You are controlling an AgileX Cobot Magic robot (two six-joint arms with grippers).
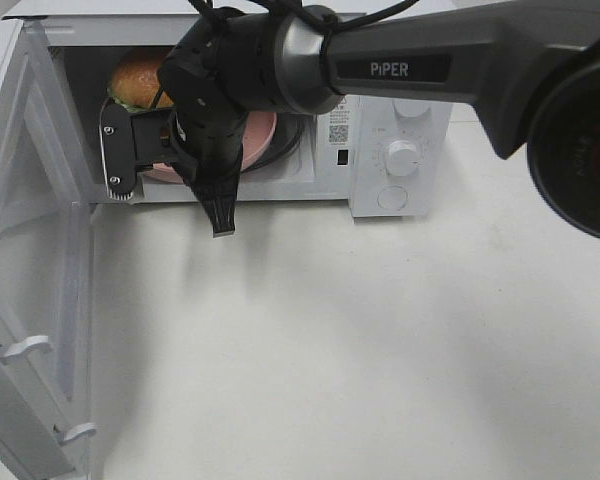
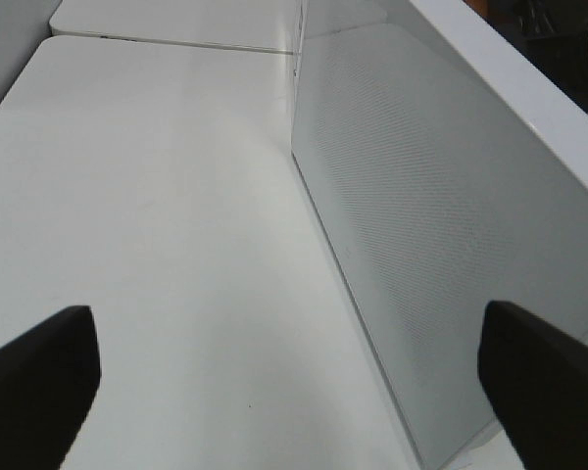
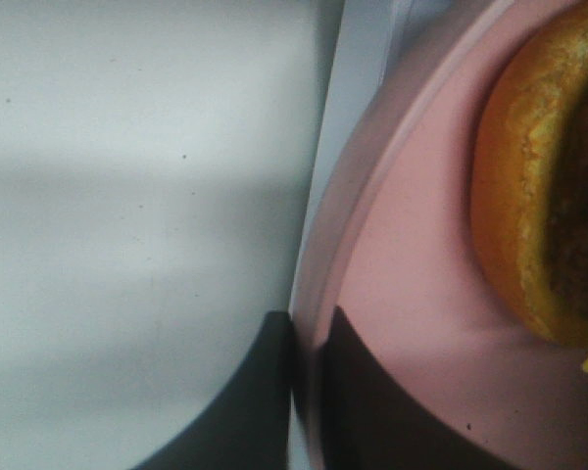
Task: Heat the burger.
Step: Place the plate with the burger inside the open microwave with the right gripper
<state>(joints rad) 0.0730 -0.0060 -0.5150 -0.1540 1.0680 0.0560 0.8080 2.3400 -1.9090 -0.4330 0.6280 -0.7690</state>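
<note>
The burger (image 1: 140,76) sits on a pink round plate (image 1: 265,136) inside the open white microwave (image 1: 365,150). Only its golden bun and a bit of green lettuce show past the arm. My right gripper (image 1: 185,168) reaches across from the right to the oven's opening and is shut on the plate's front rim. The right wrist view shows its dark fingers (image 3: 265,392) pinching the rim of the plate (image 3: 412,294), with the burger (image 3: 529,196) just beyond. My left gripper (image 2: 284,323) is open and holds nothing, hovering over the white table beside a perforated white panel (image 2: 441,215).
The microwave door (image 1: 30,240) hangs wide open at the left, reaching toward the table's front edge. Two dials (image 1: 403,157) sit on the control panel at the oven's right. The right arm's grey link (image 1: 430,60) spans the top of the exterior view.
</note>
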